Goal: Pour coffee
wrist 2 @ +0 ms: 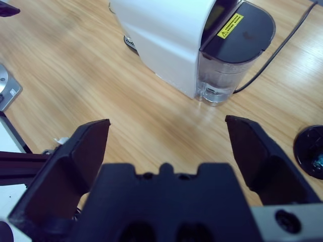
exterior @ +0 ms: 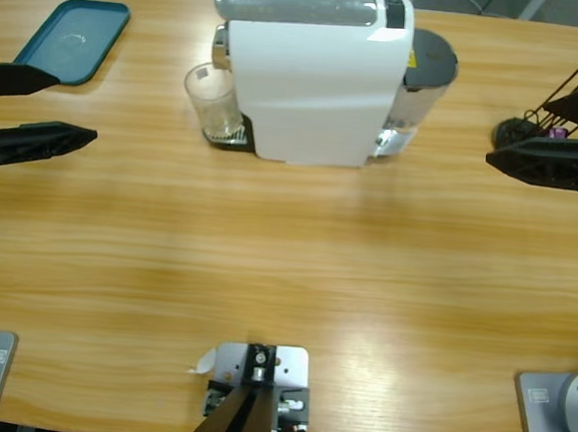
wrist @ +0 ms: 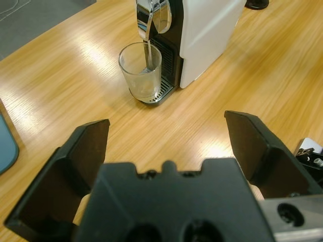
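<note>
While both grippers' jaws stand apart at the table (exterior: 284, 276) edges, glass (exterior: 214, 103) under machine (exterior: 315, 78) spout, bare wood between

The wide front stretch of the desk (exterior: 284, 276) lies bare wood, open to passage from either side. At the back middle the white coffee machine (exterior: 315, 73) stands as the main obstacle, with a clear glass (exterior: 213, 100) on its drip tray just beside its left face and a water tank (wrist 2: 227, 65) on its other end. A teal tray (exterior: 73, 34) occupies the back left corner, and a black capsule rack (exterior: 569, 98) the back right.
</note>
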`<state>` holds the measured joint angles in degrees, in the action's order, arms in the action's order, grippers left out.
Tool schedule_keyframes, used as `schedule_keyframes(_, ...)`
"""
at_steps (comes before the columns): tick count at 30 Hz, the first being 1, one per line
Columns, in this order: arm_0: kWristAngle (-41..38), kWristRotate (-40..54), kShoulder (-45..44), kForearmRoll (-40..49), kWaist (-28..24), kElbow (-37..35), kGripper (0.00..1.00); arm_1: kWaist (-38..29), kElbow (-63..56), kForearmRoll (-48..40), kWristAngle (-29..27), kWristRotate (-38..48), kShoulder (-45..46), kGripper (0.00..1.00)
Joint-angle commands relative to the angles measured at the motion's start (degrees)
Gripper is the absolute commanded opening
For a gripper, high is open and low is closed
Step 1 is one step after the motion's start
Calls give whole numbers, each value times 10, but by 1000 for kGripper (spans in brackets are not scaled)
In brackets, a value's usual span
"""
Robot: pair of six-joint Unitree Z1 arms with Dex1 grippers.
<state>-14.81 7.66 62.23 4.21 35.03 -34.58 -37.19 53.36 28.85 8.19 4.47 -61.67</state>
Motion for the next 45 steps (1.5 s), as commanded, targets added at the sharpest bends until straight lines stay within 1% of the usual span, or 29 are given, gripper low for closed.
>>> schedule_keyframes(1,-9,13,4,0,3,-9,1000,2,-27,-1,8,0,24,1000)
schedule_keyframes(8,-10,13,-4,-1,3,1,1000,4,-29,-2,7,0,25,1000)
schedule_keyframes(11,-10,15,1,-1,3,2,1000,4,-33,-8,-5,0,35,1000)
schedule_keyframes(15,-10,16,12,-5,3,0,1000,4,-34,-13,-5,0,36,1000)
schedule_keyframes(45,-10,15,8,-3,3,9,1000,4,-56,-29,-3,-2,46,1000)
